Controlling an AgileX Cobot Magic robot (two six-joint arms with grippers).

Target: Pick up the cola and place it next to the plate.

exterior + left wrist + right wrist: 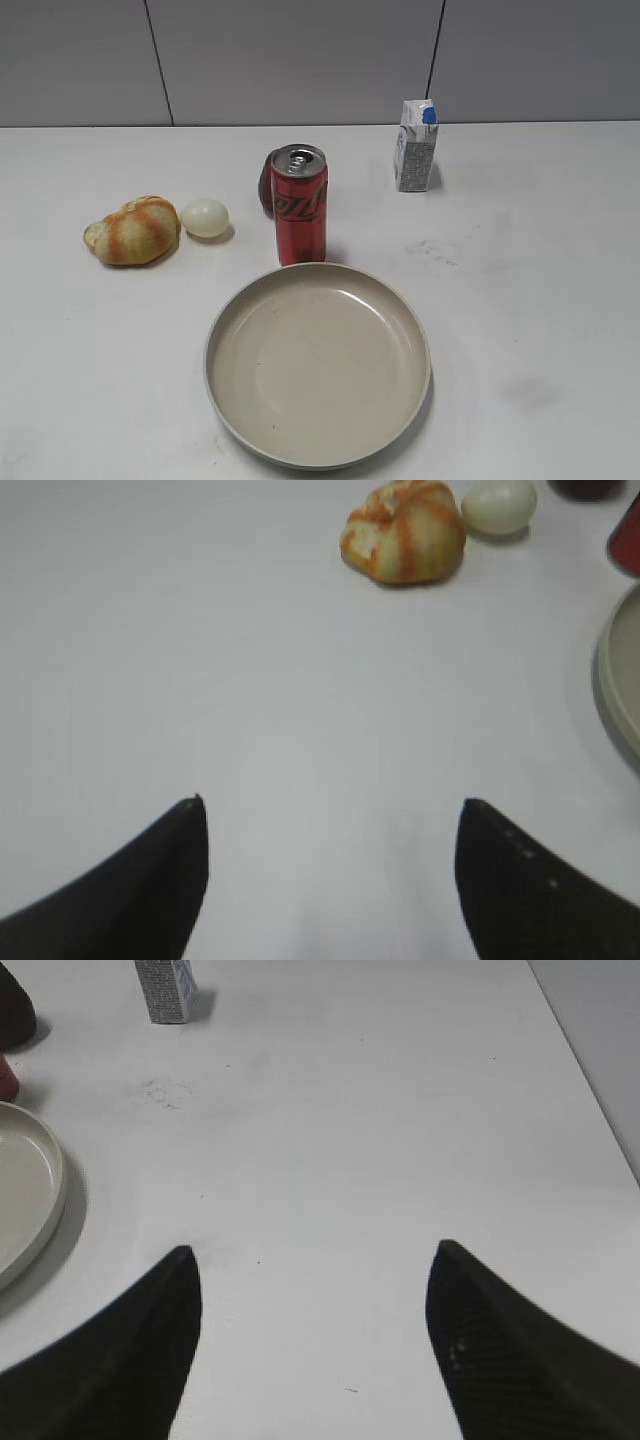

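Cola [299, 205] stands upright mid-bench, just behind the far rim of the plate [224, 400], which sits toward the near edge. Dark round item [266, 182] sits close behind the can. Bread roll [132, 231] and egg [205, 217] lie toward the left edge, carton [415, 146] near the far edge. My left gripper [330, 815] and right gripper [312, 1260] are spread wide, holding nothing, over bare bench.

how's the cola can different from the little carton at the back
The cola is a round red can with black lettering and a silver top; the carton is boxy, white and grey with a blue cap. The cola looks taller and stands just behind the plate; the carton stands farther back and to the right, well clear of it. Both are upright on the white table, untouched by either gripper.
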